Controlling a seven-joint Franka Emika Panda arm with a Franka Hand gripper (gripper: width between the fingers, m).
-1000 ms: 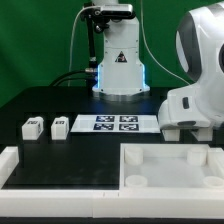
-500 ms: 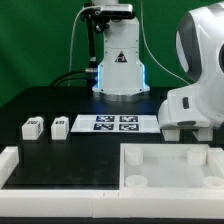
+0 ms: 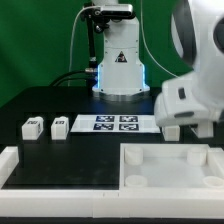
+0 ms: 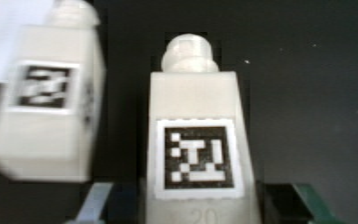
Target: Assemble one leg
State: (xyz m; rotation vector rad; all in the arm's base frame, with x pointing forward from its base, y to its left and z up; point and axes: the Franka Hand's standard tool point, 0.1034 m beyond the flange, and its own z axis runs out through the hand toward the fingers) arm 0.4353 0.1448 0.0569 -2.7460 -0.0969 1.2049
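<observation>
Inside the tool [image 4: 201, 206], the leg [image 4: 195, 115]

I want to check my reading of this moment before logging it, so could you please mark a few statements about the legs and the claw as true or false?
1. Two legs stand to the exterior view's left of the marker board. True.
2. The wrist view shows only one leg. False: it shows two, the centre leg and a second leg beside it.
3. The claw is shut on the centre leg. False: its fingers flank that leg, with a dark gap on each side.
4. Both legs in the wrist view bear a black-and-white tag. True.
</observation>
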